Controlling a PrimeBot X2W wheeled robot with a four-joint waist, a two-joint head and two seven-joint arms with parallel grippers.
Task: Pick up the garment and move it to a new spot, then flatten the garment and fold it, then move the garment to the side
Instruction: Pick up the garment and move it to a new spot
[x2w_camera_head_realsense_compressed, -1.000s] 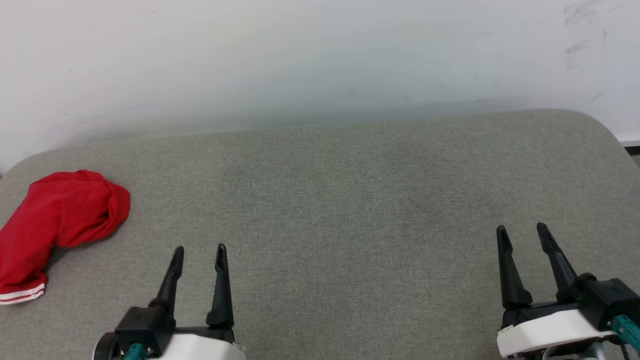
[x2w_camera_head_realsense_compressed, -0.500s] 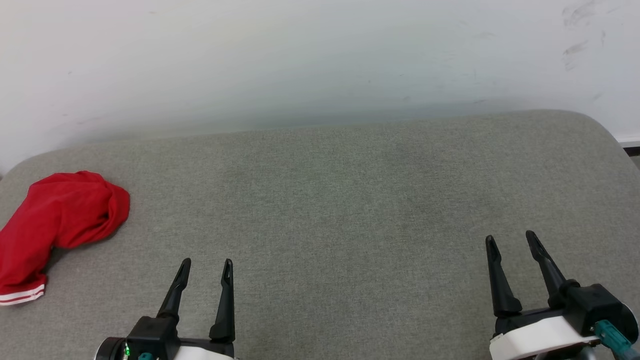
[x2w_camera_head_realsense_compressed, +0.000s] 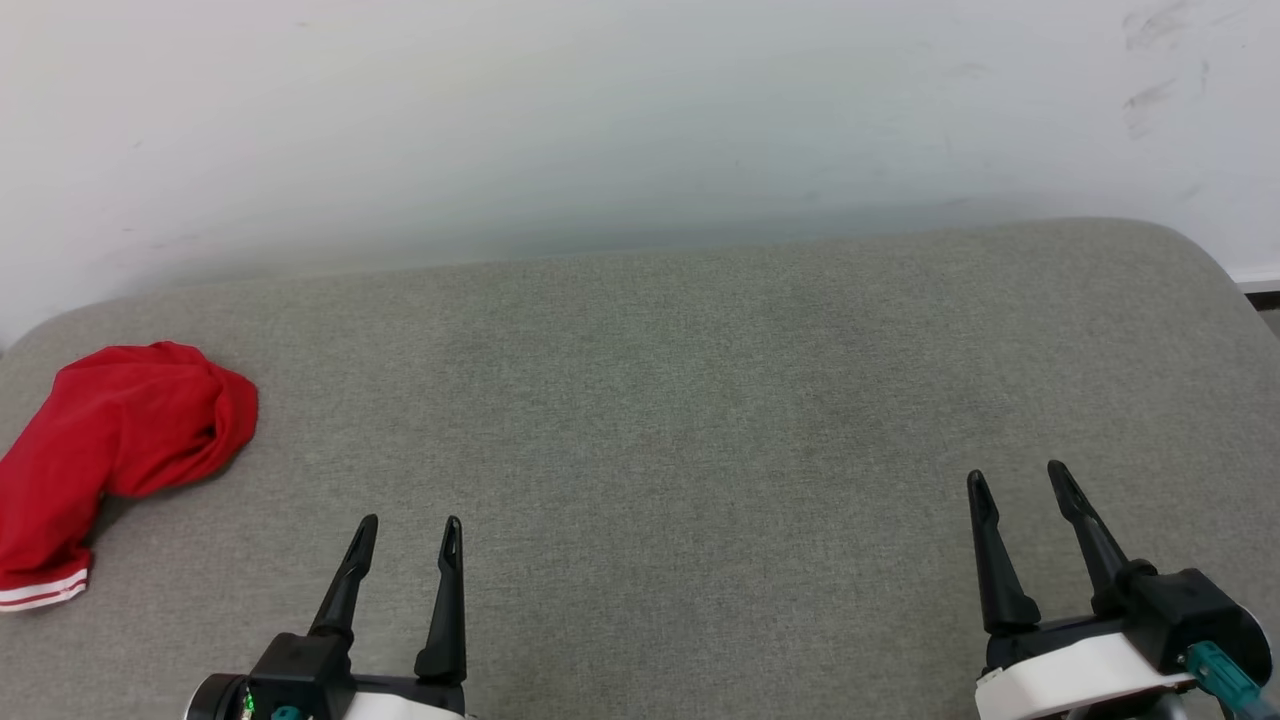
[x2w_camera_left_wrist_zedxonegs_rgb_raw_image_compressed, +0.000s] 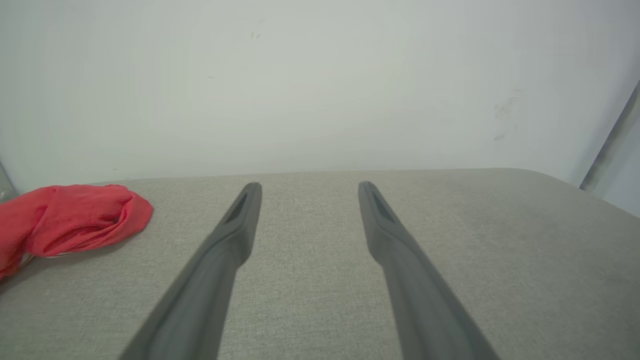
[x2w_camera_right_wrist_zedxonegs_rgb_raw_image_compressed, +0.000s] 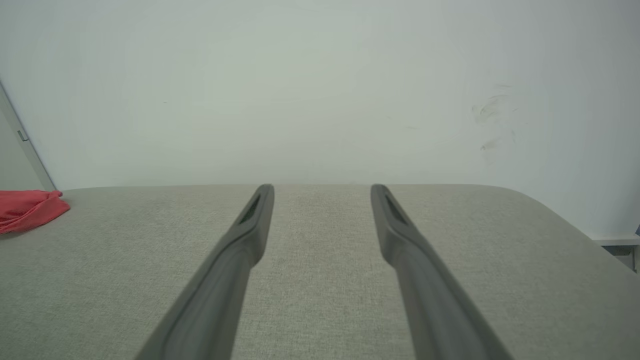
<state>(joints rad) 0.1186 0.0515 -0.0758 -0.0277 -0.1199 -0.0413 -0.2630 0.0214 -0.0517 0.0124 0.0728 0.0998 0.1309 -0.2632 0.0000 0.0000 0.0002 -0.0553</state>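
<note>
Crumpled red jersey garment (x2w_camera_head_realsense_compressed: 120, 430) lies middle left on the grey fabric table (x2w_camera_head_realsense_compressed: 650, 400), up-left of my left hand (x2w_camera_head_realsense_compressed: 410, 521), untouched; it and my right hand (x2w_camera_head_realsense_compressed: 1015, 472) gape empty.

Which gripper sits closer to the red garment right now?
The left gripper, open at the head view's lower left. The garment lies bunched at the far left, while the right gripper sits across the grey surface.
</note>
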